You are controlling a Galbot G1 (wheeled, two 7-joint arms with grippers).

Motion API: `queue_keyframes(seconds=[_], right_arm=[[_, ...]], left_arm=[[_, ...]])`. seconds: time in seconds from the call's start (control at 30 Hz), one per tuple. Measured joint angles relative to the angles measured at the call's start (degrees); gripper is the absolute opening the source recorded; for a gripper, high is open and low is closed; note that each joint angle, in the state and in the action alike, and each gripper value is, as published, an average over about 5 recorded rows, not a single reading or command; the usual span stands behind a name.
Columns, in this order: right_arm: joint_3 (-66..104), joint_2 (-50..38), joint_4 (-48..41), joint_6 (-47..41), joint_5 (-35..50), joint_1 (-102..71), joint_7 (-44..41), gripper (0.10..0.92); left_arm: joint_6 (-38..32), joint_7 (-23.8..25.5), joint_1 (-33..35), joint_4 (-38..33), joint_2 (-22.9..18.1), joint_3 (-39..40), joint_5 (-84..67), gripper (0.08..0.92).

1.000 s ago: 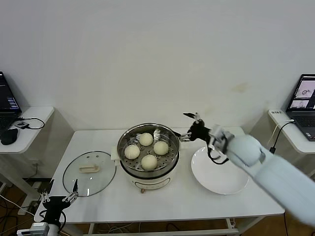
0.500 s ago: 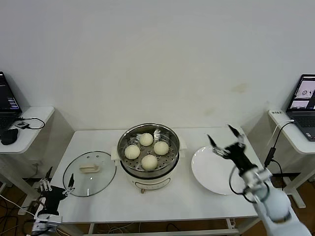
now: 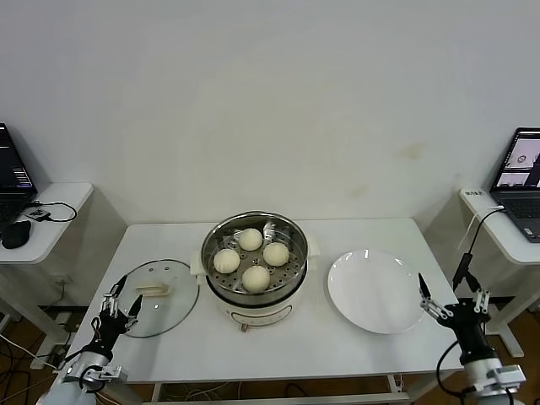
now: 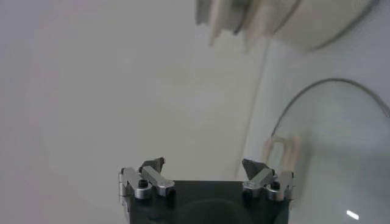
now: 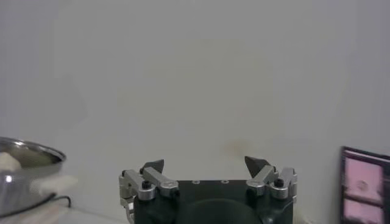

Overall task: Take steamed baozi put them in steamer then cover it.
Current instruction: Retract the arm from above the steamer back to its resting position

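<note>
The steel steamer (image 3: pixel 216 239) stands mid-table on its cream base, with several white steamed baozi (image 3: pixel 256 278) lying inside it. Its rim (image 5: pixel 27 152) also shows in the right wrist view. The glass cover (image 3: pixel 173 309) lies flat on the table to the steamer's left, with its block handle (image 3: pixel 153 289) up. Its rim (image 4: pixel 291 105) and handle (image 4: pixel 281 152) also appear in the left wrist view. My left gripper (image 3: pixel 121 295) is open at the cover's near left edge and holds nothing (image 4: pixel 204 163). My right gripper (image 3: pixel 451 291) is open and empty at the table's front right corner (image 5: pixel 205 162).
An empty flat white plate (image 3: pixel 375 291) lies to the right of the steamer. Side desks with laptops stand at the far left (image 3: pixel 13 173) and the far right (image 3: pixel 521 169). A cable (image 3: pixel 467 253) hangs by the right desk. The wall is close behind the table.
My right arm has pulled back from beside the steamer, past the plate, down to the front right corner. My left gripper has moved toward the cover's near edge. Both stayed open.
</note>
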Motion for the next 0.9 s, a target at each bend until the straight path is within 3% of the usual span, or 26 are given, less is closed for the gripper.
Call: queue_keyframes(seconds=[0.9], right_arm=[[3.5, 4.4, 0.3, 3.0, -1.5, -5.8, -0.8, 0.823]], left_arm=[[-1.3, 0.1, -11.3, 12.9, -0.4, 4.7, 10.7, 0.823]])
